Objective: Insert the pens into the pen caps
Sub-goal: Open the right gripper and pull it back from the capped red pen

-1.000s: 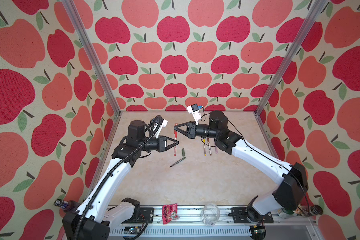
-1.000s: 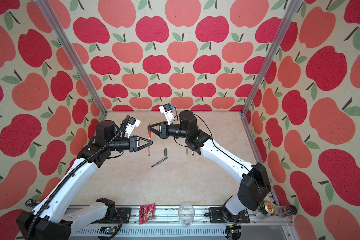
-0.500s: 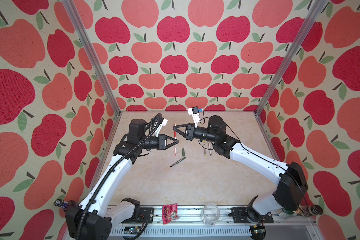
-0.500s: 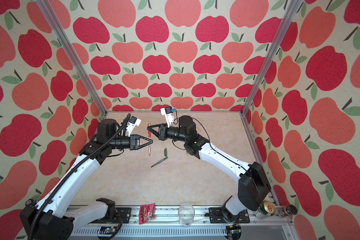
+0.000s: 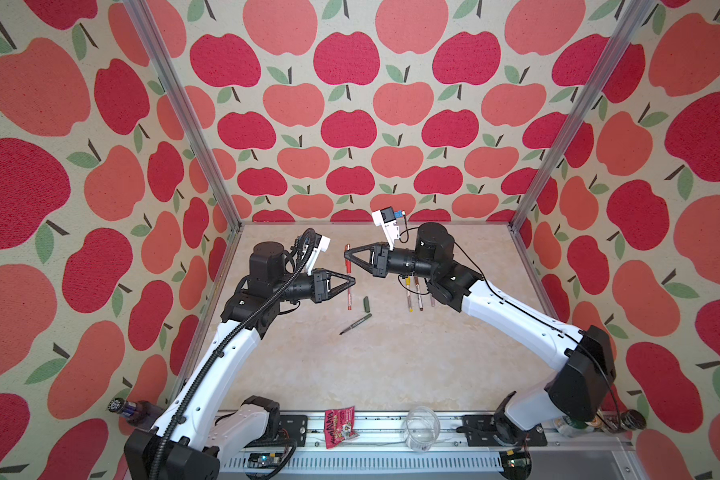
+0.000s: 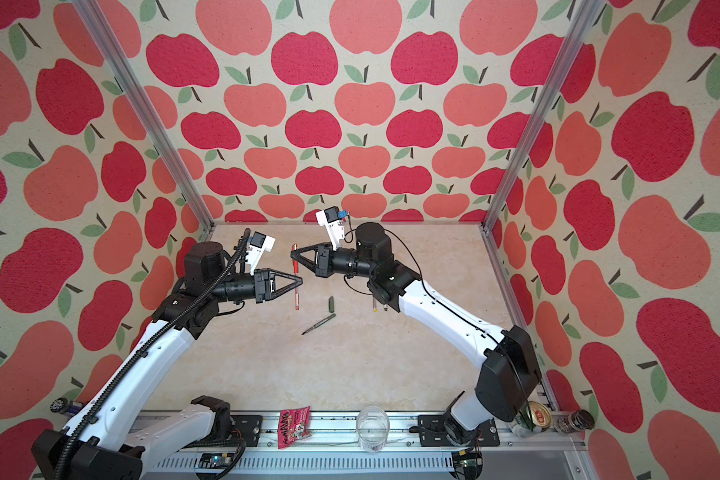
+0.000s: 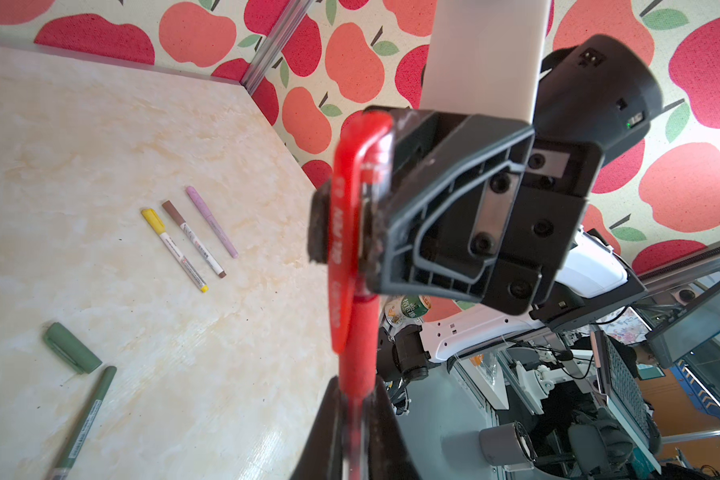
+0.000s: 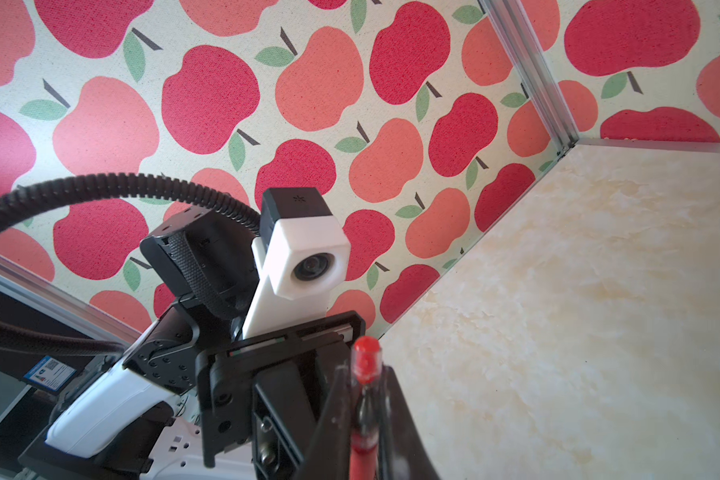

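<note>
While the red pen stands upright above the bench, both arms have a hold on it. The left claw is clamped tight on the lower barrel, and the right claw is pinched narrow on the red cap at the top.

The left wrist view tells the story: the barrel runs straight up into the cap's mouth with no tip showing. I'd call this the closing press on the red one, though whether it has seated fully home I cannot tell.

Next move, as I read it: the right claw lets go of the cap cleanly, without dragging it back off, and the left lays the pen down flat. Then it's over to the green pen, lying bare-tipped mid-bench with the green cap just beside it, not touching. The yellow pen, brown pen and lilac pen lie side by side and look capped already.

Against a second ago, both claws have hardly moved. Pen and cap are in the same line and the overall length looks much the same. The green pair hasn't budged.
</note>
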`<state>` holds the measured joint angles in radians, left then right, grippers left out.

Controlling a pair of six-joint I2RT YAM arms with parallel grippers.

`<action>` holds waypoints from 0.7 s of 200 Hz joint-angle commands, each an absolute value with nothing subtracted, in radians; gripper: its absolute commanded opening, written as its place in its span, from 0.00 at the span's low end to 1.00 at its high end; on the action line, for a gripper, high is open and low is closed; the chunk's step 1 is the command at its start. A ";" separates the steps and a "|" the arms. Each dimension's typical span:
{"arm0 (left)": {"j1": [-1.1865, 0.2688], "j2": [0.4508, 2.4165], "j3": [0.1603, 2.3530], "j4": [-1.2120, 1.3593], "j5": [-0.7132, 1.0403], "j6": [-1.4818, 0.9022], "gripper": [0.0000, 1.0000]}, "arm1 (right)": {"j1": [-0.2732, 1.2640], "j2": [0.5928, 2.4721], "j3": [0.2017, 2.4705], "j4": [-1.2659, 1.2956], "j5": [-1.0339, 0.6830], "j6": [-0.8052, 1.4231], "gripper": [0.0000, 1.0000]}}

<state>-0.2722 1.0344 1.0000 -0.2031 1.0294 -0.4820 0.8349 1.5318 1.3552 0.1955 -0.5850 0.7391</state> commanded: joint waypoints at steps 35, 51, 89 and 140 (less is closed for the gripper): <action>-0.310 0.949 0.877 -0.004 0.864 -0.477 0.08 | 0.785 1.579 1.421 0.039 -0.757 0.763 0.26; -0.330 0.942 0.846 -0.006 0.836 -0.484 0.07 | 0.773 1.568 1.431 0.050 -0.764 0.769 0.33; -0.395 0.976 0.820 0.006 0.721 -0.520 0.08 | 0.736 1.469 1.389 0.011 -0.744 0.737 0.38; -0.530 1.150 0.876 -0.023 0.472 -0.597 0.08 | 0.666 1.222 1.342 -0.401 -0.340 0.512 0.40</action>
<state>-0.4808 1.0687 0.8272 -0.0185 0.6357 -0.5446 0.6945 1.3396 1.3617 -0.1566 -0.5922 0.6518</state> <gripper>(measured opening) 0.117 0.393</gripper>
